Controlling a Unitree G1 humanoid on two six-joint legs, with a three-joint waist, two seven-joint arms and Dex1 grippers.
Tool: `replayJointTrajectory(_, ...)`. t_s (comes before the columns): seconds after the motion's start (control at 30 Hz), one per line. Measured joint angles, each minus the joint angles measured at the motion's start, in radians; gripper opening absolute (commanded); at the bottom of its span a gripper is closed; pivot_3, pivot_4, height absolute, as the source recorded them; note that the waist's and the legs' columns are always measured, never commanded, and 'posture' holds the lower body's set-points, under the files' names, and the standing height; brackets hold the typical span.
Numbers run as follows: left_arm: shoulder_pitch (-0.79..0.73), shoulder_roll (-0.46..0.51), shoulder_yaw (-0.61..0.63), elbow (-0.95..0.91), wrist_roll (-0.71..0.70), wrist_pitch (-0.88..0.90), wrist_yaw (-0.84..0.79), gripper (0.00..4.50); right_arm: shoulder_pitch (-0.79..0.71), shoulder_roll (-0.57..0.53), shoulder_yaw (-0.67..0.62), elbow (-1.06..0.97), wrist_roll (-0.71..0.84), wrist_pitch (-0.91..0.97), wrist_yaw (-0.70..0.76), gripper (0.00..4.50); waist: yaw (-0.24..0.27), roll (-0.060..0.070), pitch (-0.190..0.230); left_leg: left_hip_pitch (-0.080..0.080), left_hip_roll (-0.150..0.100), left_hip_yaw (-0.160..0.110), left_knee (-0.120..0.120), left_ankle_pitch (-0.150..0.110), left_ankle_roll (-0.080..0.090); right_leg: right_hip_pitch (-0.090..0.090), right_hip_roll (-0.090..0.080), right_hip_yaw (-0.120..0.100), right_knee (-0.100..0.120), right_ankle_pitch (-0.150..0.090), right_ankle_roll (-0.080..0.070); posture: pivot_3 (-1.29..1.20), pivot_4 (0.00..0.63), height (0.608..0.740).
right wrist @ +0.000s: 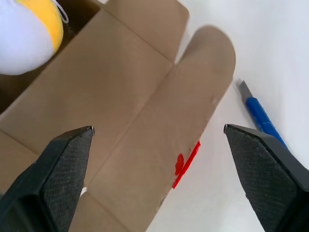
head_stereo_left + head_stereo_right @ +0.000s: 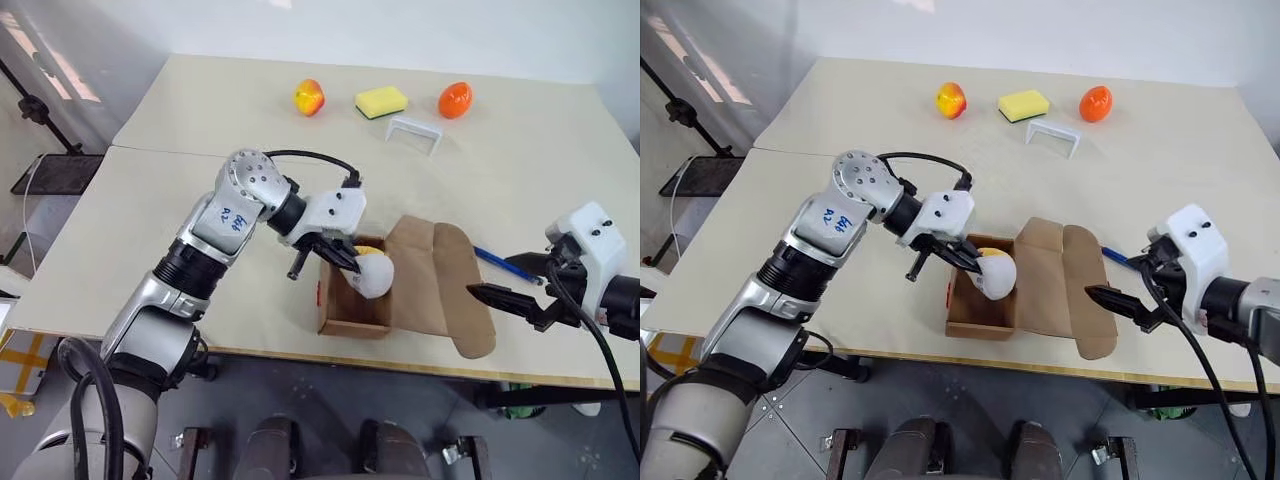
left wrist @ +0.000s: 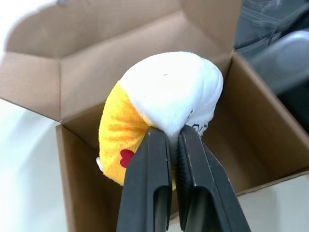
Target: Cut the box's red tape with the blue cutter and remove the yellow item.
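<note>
Over the open box (image 2: 355, 310), the left gripper (image 2: 352, 260) has its jaws pinched on the yellow item (image 2: 375, 272); beside the box's flaps the right gripper (image 2: 512, 282) waits, jaws wide, near the blue cutter (image 2: 497, 260).

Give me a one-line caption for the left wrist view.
Left pincer shut on the yellow item, held above the open box.

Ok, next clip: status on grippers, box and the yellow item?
Left gripper shut on yellow-and-white egg-shaped plush item, above open brown cardboard box. Right gripper open, empty. Slim blue cutter on table. Nothing in the way.
</note>
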Motion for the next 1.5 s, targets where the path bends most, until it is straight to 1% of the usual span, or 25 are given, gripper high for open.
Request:
replayJointTrajectory(0.1,-0.001,0.009,0.065,-0.009,-0.039,0.073,0.04,0.06,-0.017,-0.019,0.0,0.024,-0.019,-0.037,0.048,4.5,-0.001,0.0,0.0,0.0,0.0,0.0,0.0,0.0,0.0,0.0,0.0,0.0,0.0,0.0,0.0,0.0,0.15,0.74)
replayJointTrajectory(0.23,-0.001,0.054,0.145,-0.011,-0.056,0.159,0.128,0.06,-0.033,-0.02,0.003,0.064,-0.053,-0.107,0.13,4.5,-0.003,0.0,0.0,0.0,0.0,0.0,0.0,0.0,0.0,0.0,0.0,0.0,0.0,0.0,0.0,0.0,0.15,0.74)
replayJointTrajectory(0.3,0.0,0.075,0.177,-0.011,-0.056,0.189,0.176,0.06,-0.041,-0.022,0.009,0.093,-0.082,-0.153,0.181,4.5,-0.002,0.0,0.0,0.0,0.0,0.0,0.0,0.0,0.0,0.0,0.0,0.0,0.0,0.0,0.0,0.0,0.15,0.74)
replayJointTrajectory(0.37,0.011,0.106,0.197,-0.019,-0.043,0.208,0.246,0.06,-0.055,-0.025,0.025,0.13,-0.122,-0.235,0.264,4.5,-0.001,0.0,0.0,0.0,0.0,0.0,0.0,0.0,0.0,0.0,0.0,0.0,0.0,0.0,0.0,0.0,0.15,0.74)
replayJointTrajectory(0.53,0.118,0.237,0.22,-0.022,0.046,0.225,0.414,0.06,-0.091,0.036,0.063,0.236,-0.235,-0.512,0.458,4.5,-0.009,0.0,0.0,0.001,0.0,0.001,-0.001,0.0,0.0,0.0,0.0,0.0,0.001,0.0,0.0,0.0,0.15,0.74)
replayJointTrajectory(0.7,0.288,0.356,0.241,-0.07,0.089,0.258,0.49,0.06,-0.149,0.045,0.159,0.394,-0.354,-0.7,0.612,4.5,-0.02,0.0,0.0,0.001,0.0,0.001,-0.001,0.0,0.0,0.0,0.0,0.0,0.001,0.0,0.0,0.0,0.15,0.74)
replayJointTrajectory(0.77,0.34,0.383,0.274,-0.081,0.09,0.279,0.513,0.57,-0.208,0.047,0.21,0.461,-0.387,-0.739,0.656,4.5,-0.022,0.0,0.0,0.001,0.0,0.0,-0.001,0.0,0.0,0.0,0.0,0.0,0.001,0.0,0.0,0.0,0.15,0.74)
replayJointTrajectory(0.87,0.344,0.399,0.304,-0.104,0.08,0.305,0.534,1.26,-0.276,0.056,0.25,0.512,-0.413,-0.773,0.682,4.5,-0.022,0.0,0.0,0.001,0.001,0.0,0.0,0.0,0.0,0.0,0.0,0.0,0.001,0.0,0.0,0.0,0.15,0.74)
replayJointTrajectory(0.9,0.346,0.41,0.313,-0.12,0.077,0.312,0.535,1.55,-0.295,0.065,0.258,0.527,-0.421,-0.783,0.691,4.5,-0.022,0.0,0.0,0.001,0.001,0.0,0.0,0.0,0.0,0.0,0.0,0.0,0.001,0.0,0.0,0.0,0.15,0.74)
replayJointTrajectory(1.0,0.347,0.422,0.329,-0.151,0.056,0.336,0.533,2.3,-0.313,0.086,0.29,0.55,-0.442,-0.798,0.702,4.5,-0.022,0.0,0.0,0.001,0.0,0.0,-0.001,0.0,-0.001,0.0,0.0,0.0,0.002,0.0,0.0,0.0,0.15,0.74)
replayJointTrajectory(1.07,0.347,0.422,0.345,-0.166,0.026,0.353,0.533,2.99,-0.321,0.098,0.295,0.562,-0.454,-0.803,0.707,4.5,-0.022,0.0,0.0,0.001,0.0,0.0,-0.001,0.0,-0.001,0.0,0.0,0.0,0.002,0.0,0.0,0.0,0.15,0.74)
replayJointTrajectory(1.1,0.347,0.422,0.359,-0.167,0.017,0.358,0.533,3.26,-0.322,0.099,0.295,0.566,-0.459,-0.805,0.708,4.5,-0.023,0.0,0.0,0.001,0.0,0.0,-0.001,0.0,-0.001,0.0,0.0,0.0,0.002,0.0,0.0,0.0,0.15,0.74)
replayJointTrajectory(1.2,0.356,0.459,0.393,-0.169,-0.008,0.366,0.531,4.24,-0.323,0.1,0.295,0.574,-0.471,-0.814,0.714,4.5,-0.026,0.0,0.0,0.001,0.0,0.001,-0.001,0.0,-0.001,0.0,0.0,0.0,0.002,0.0,0.0,0.0,0.15,0.74)
replayJointTrajectory(1.23,0.357,0.467,0.408,-0.173,-0.019,0.37,0.526,4.47,-0.323,0.1,0.295,0.575,-0.472,-0.816,0.716,4.5,-0.026,0.0,0.0,0.001,0.0,0.001,-0.001,0.0,-0.001,0.0,0.0,0.0,0.002,0.0,0.0,0.0,0.15,0.74)
replayJointTrajectory(1.3,0.364,0.485,0.426,-0.198,-0.043,0.376,0.508,4.47,-0.322,0.1,0.293,0.576,-0.474,-0.82,0.722,4.5,-0.026,0.0,0.0,0.002,0.001,0.001,-0.001,0.0,-0.001,0.0,0.0,0.0,0.002,0.0,0.0,0.0,0.15,0.74)
replayJointTrajectory(1.37,0.4,0.489,0.485,-0.246,-0.117,0.395,0.472,4.47,-0.323,0.102,0.289,0.581,-0.474,-0.824,0.731,4.5,-0.024,0.0,0.0,0.002,0.001,0.0,-0.001,0.0,-0.001,0.0,0.0,0.0,0.002,0.0,0.0,0.0,0.15,0.74)
replayJointTrajectory(1.5,0.557,0.489,0.602,-0.36,-0.289,0.475,0.383,4.47,-0.334,0.107,0.246,0.661,-0.474,-0.856,0.752,4.5,-0.026,0.0,0.0,0.003,0.002,0.0,-0.002,0.0,-0.001,0.0,0.0,0.002,0.002,0.0,0.0,0.0,0.15,0.74)
